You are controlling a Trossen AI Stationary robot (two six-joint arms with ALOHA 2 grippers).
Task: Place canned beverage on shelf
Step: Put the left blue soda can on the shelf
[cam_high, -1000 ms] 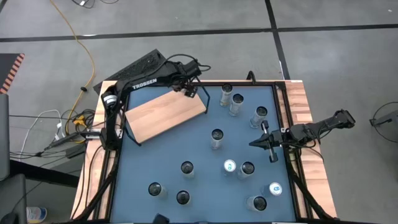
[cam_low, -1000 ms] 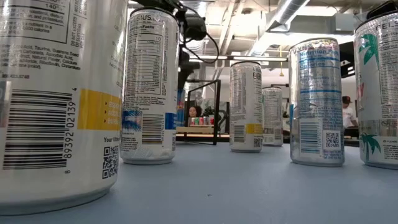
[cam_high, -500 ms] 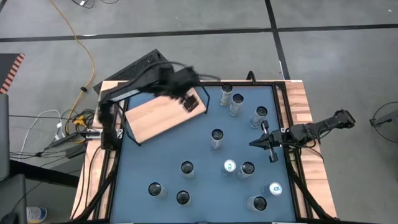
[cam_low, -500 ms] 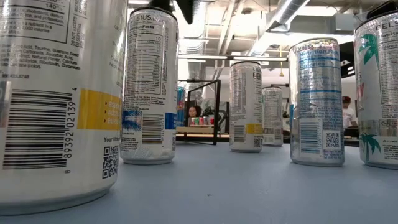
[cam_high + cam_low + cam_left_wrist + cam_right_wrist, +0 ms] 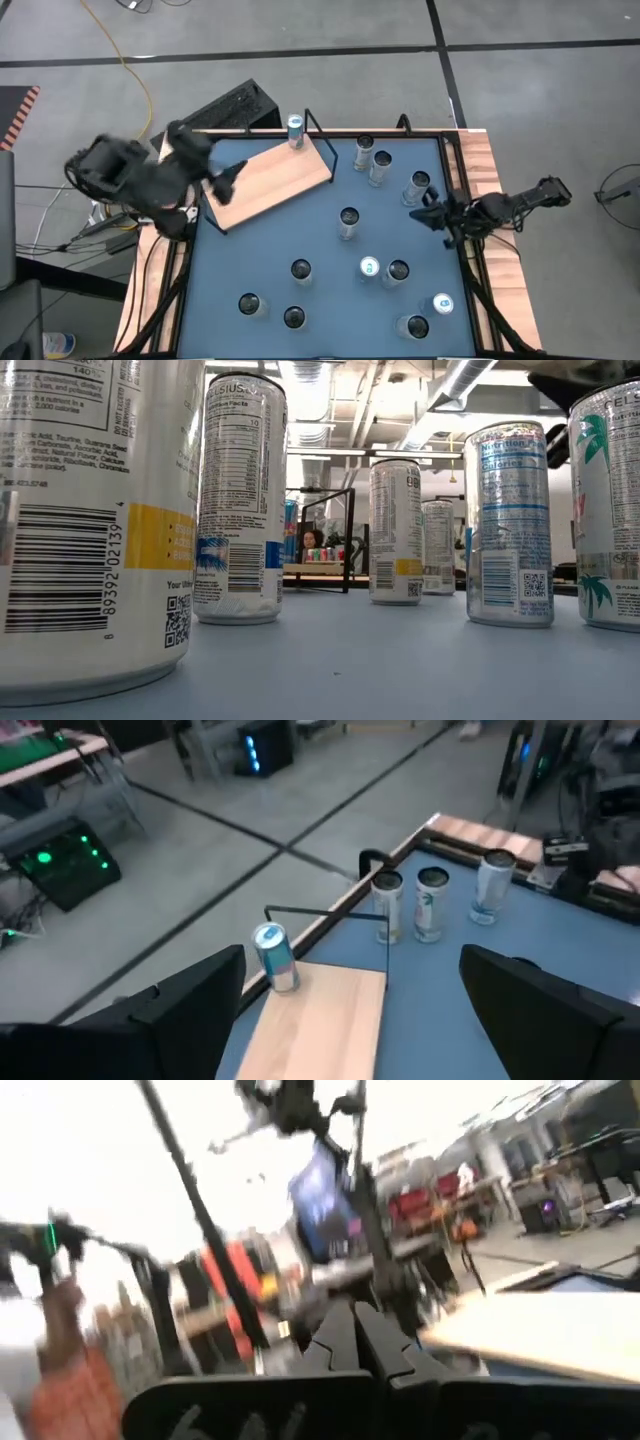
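Currently, status by item:
can placed: one canned beverage stands upright on the shelf, at its 12 o'clock end beside the black wire frame; also seen in the left wrist view.
left gripper: off the can, at the shelf's 9 o'clock corner; fingers spread wide, nothing between them.
right gripper: at the bench's 3 o'clock edge; fingers pressed together, empty.
remaining cans: roughly eleven stand loose on the blue bench.
risk 1: placed can sits near the shelf edge; a bump to the frame or board could likely tip it off.
risk 2: right arm is close to the can at 2 o'clock; a swing could knock it.
readable text: "CELSIUS" and "Nutrition Facts" on a near can; "89392 02139" under the barcode on the nearest can.
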